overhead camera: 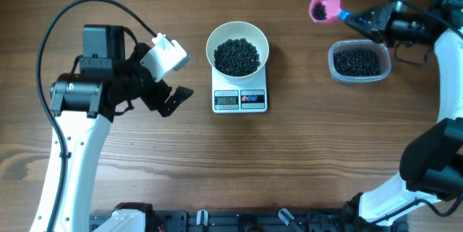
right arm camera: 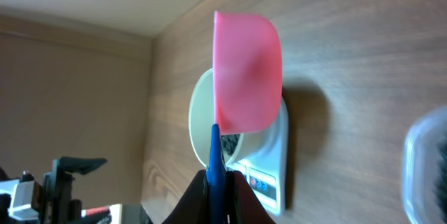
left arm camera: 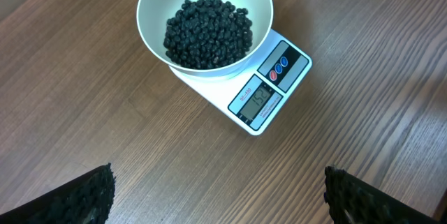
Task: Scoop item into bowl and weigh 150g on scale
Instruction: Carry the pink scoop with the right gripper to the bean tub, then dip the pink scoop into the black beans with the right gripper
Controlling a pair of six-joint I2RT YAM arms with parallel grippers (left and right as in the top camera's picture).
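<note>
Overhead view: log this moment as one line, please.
right gripper shut on scoop, held near tub | left gripper open, empty | bowl of beans on scale | tub holds beans

Beans (overhead camera: 236, 56) sit in the bowl (overhead camera: 210, 48) on the scale (overhead camera: 239, 100).

Scale (left arm camera: 297, 60), left wrist view: LCD display (left arm camera: 260, 98) at front of scale face, left of the three buttons, shows dark three-digit number. First digits read 1 and 5; third digit unclear, 0 or 4. Overhead view: same display (overhead camera: 226, 100), digits too small to read.
</note>
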